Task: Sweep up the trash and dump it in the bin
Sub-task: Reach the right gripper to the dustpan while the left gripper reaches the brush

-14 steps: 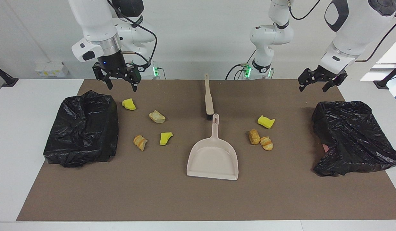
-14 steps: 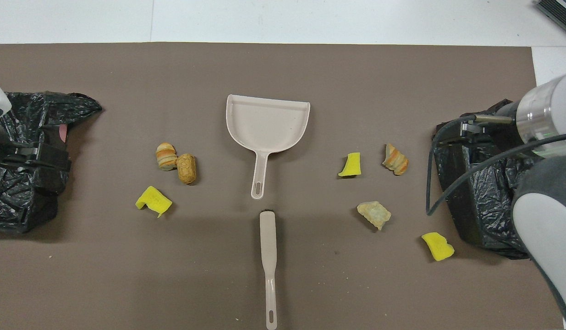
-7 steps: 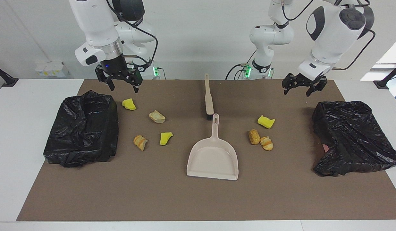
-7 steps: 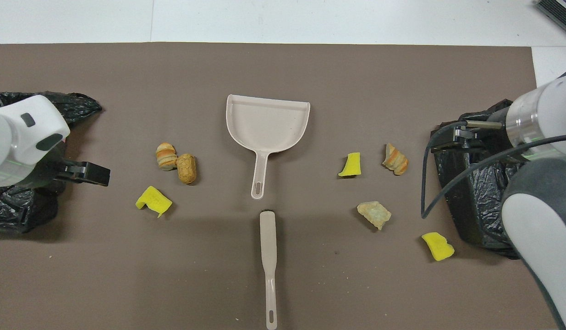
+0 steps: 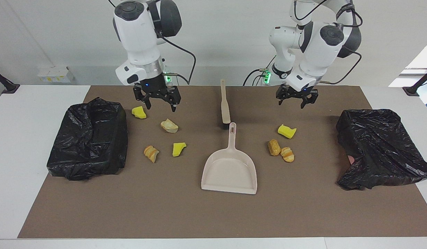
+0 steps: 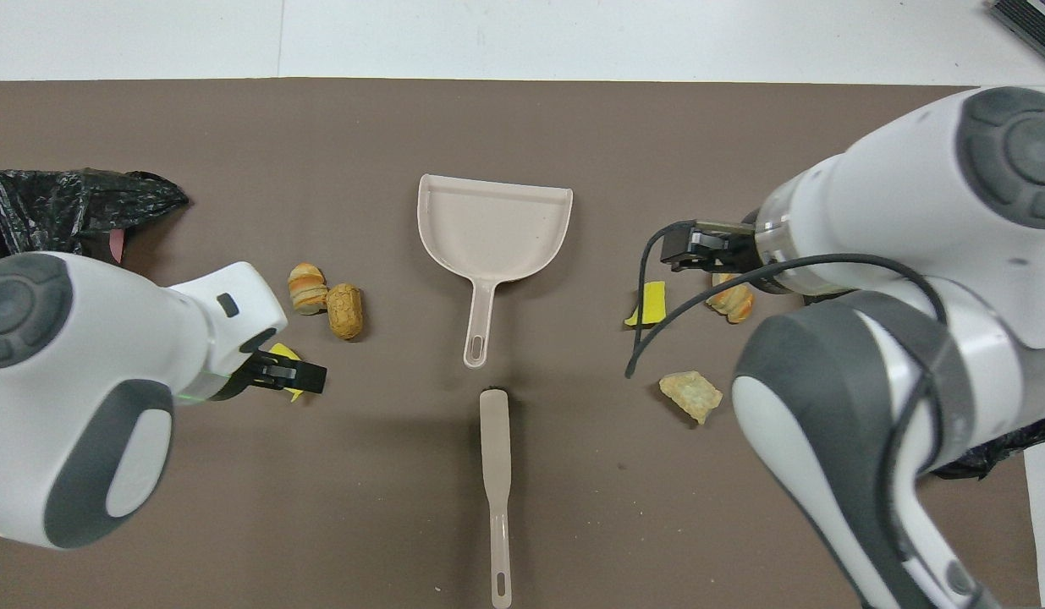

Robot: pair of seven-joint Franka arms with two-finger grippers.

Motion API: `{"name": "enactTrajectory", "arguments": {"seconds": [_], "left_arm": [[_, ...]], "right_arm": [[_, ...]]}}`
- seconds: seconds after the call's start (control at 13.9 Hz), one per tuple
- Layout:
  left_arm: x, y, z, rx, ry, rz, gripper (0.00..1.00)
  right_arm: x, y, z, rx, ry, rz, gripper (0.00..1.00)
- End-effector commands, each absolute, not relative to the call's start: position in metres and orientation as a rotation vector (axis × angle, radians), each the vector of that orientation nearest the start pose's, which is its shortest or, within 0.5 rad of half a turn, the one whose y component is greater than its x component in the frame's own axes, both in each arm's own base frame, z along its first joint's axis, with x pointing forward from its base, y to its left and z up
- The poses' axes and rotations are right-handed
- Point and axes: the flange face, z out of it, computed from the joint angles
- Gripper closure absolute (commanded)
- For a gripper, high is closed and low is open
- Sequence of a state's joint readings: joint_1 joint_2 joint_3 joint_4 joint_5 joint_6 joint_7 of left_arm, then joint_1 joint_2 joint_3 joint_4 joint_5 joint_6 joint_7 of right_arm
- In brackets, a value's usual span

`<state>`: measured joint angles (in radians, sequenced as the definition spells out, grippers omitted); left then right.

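Observation:
Trash lies on the brown mat in two groups. Toward the right arm's end lie a yellow chunk point(image 5: 139, 112), a bread bit point(image 5: 169, 126), a croissant bit point(image 5: 151, 153) and a second yellow chunk point(image 5: 178, 149). Toward the left arm's end lie a yellow chunk point(image 5: 286, 131) and two pastry bits point(image 5: 274, 147). The beige dustpan point(image 5: 229, 171) and brush point(image 5: 225, 103) lie mid-table, the brush nearer the robots. My right gripper point(image 5: 160, 105) hangs open and empty over the mat near the croissant bit and second yellow chunk. My left gripper point(image 5: 292, 103) hangs open and empty over the mat beside the yellow chunk.
A bin lined with a black bag point(image 5: 89, 138) stands at the right arm's end, and another point(image 5: 379, 148) at the left arm's end. In the overhead view the arms cover much of both bins and one yellow chunk; the dustpan point(image 6: 492, 224) and brush point(image 6: 495, 457) show.
Both arms have swung inward from beside the bins toward the middle of the table. Both grippers stay open and empty. No trash, dustpan or brush has moved.

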<state>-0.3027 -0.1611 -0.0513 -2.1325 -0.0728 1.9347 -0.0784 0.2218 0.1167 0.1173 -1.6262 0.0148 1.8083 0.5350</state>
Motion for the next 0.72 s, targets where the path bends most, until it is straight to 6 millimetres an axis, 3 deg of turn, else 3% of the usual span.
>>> {"name": "enactTrajectory", "arguments": {"seconds": [0.0, 0.07, 0.22, 0.36, 0.5, 0.65], "left_arm": [[0.431, -0.221, 0.449, -3.183, 0.39, 0.037, 0.0], [0.418, -0.243, 0.439, -3.182, 0.384, 0.043, 0.0], [0.386, -0.281, 0.411, -3.182, 0.377, 0.033, 0.0], [0.353, -0.305, 0.389, -3.191, 0.388, -0.004, 0.0], [0.324, -0.332, 0.381, -3.196, 0.383, -0.008, 0.0], [0.299, -0.352, 0.375, -3.208, 0.379, -0.023, 0.0]], "right_arm": [[0.591, 0.258, 0.52, -3.059, 0.379, -0.025, 0.0], [0.593, 0.285, 0.505, -3.059, 0.37, -0.011, 0.0], [0.616, 0.315, 0.484, -3.037, 0.343, 0.036, 0.0], [0.625, 0.361, 0.453, -3.03, 0.308, 0.052, 0.0], [0.637, 0.383, 0.432, -3.02, 0.3, 0.052, 0.0], [0.627, 0.408, 0.411, -3.031, 0.276, 0.056, 0.0]]}}
